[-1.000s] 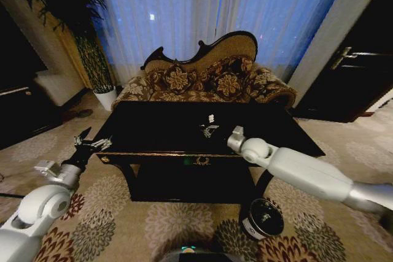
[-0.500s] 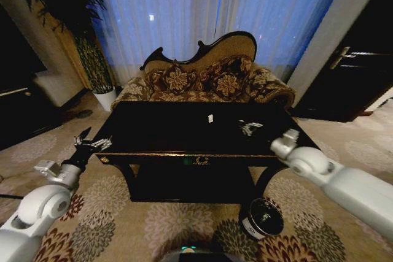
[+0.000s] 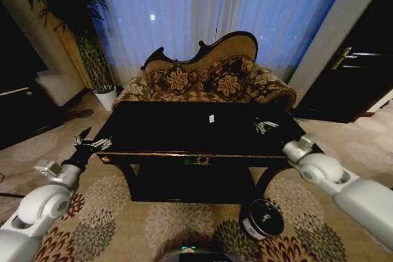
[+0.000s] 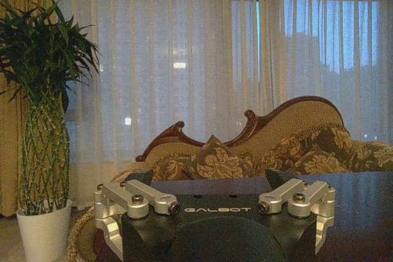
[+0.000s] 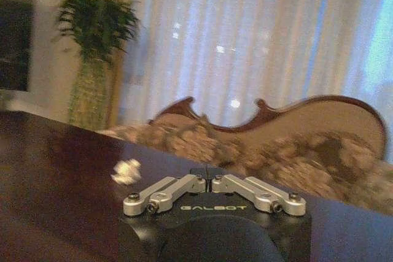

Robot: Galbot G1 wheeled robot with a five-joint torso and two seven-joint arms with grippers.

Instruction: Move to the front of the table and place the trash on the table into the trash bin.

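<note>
Since a second ago our right gripper (image 3: 265, 126) has swung from the middle of the table (image 3: 159, 133) toward its right edge, and the small pale thing it hung near then is still on the tabletop; in the right wrist view its fingers (image 5: 207, 183) meet at the tips, and we cannot tell whether anything is pinched between them. That white paper bit (image 3: 210, 118) lies near the tabletop's back edge, about midway along; the same crumpled scrap (image 5: 126, 171) shows well apart from the closed fingertips. Our left gripper (image 3: 92, 144) hangs off the table's front left corner, fingers spread wide. The tabletop is glossy black, a gold line and gold emblem (image 3: 201, 161) on its front edge. A black cylindrical trash bin (image 3: 263, 218) with a round white label stands on the flowered carpet by the right front leg. Behind are a floral sofa (image 3: 206, 81) with a carved dark frame, sheer curtains (image 3: 202, 4) and a potted plant (image 3: 86, 35).
</note>
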